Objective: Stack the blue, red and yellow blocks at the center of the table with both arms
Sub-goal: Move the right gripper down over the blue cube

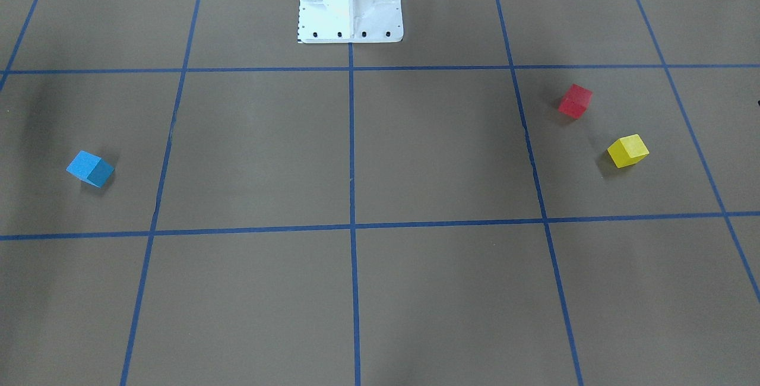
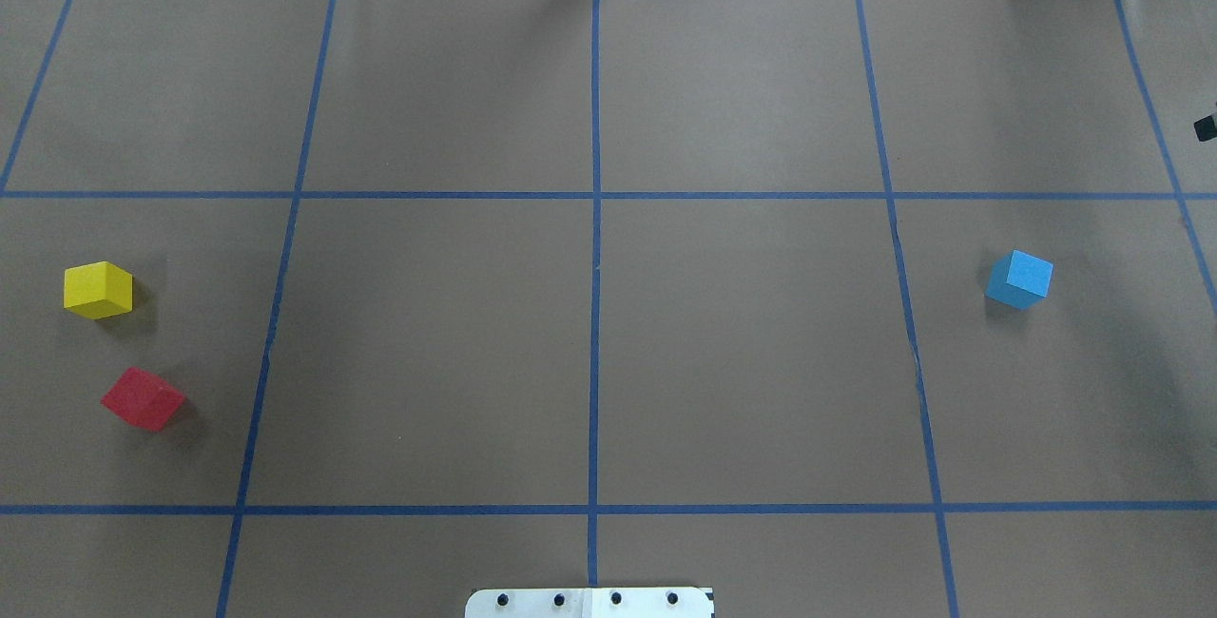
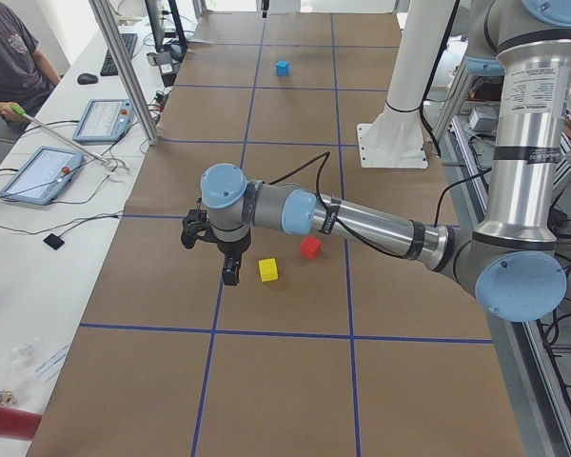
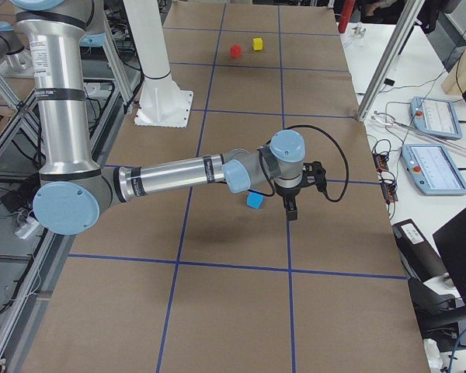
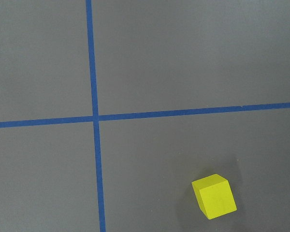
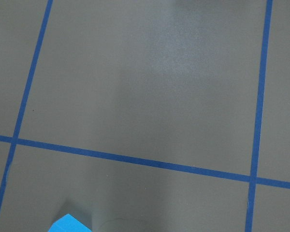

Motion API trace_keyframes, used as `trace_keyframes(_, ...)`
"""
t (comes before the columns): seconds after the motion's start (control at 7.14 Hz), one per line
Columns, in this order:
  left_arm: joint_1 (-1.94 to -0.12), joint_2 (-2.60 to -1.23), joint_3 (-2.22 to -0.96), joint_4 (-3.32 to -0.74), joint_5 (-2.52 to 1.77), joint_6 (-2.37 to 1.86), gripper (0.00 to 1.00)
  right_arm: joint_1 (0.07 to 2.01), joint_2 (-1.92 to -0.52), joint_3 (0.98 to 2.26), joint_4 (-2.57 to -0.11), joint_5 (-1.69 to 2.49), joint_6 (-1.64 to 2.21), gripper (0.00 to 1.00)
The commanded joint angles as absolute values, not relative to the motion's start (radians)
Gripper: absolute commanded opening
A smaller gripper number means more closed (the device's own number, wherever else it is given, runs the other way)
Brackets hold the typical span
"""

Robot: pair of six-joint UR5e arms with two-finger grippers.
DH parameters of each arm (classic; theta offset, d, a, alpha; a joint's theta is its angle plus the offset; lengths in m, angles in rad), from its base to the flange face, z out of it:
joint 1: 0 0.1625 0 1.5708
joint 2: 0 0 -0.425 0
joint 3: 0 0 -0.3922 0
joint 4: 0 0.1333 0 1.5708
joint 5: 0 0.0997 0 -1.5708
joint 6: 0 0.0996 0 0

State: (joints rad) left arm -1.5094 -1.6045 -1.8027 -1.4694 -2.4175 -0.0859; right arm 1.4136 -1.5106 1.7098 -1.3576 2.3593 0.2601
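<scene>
Opening step, nothing stacked yet: blue (image 2: 1019, 280) sits at three o'clock on the desk (image 2: 428, 361), yellow (image 2: 98, 290) at nine, red (image 2: 143, 398) at eight. Hanging near yellow, the left pincer (image 3: 230, 274); near blue, the right pincer (image 4: 291, 211). Cannot tell how wide either stands. Next, I'd judge: descend square onto a block.

A robotics lab is shown: the worktop (image 2: 428, 361) is covered in brown paper and marked into a grid with blue tape (image 2: 595, 314), and jointed robot arms (image 3: 362, 221) are extended over it beside a white pedestal (image 1: 349, 0). Teach pendants (image 3: 40, 173) are laid on a side bench (image 3: 19, 286), where an operator (image 3: 14, 57) is seated behind aluminium posts (image 3: 124, 67).
</scene>
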Motion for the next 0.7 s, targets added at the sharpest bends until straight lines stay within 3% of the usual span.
trace_keyframes(0.0,-1.509,-1.606,-1.831,-1.47,-2.415,-0.087,1.0,1.413,-1.511,1.712,-1.358,2.359,0.259,1.0)
trace_keyframes(0.56,-1.509,-1.572,-1.85,-1.476,-2.427,-0.087,1.0,1.413,-1.511,1.717,-1.358,2.356,0.271,1.0)
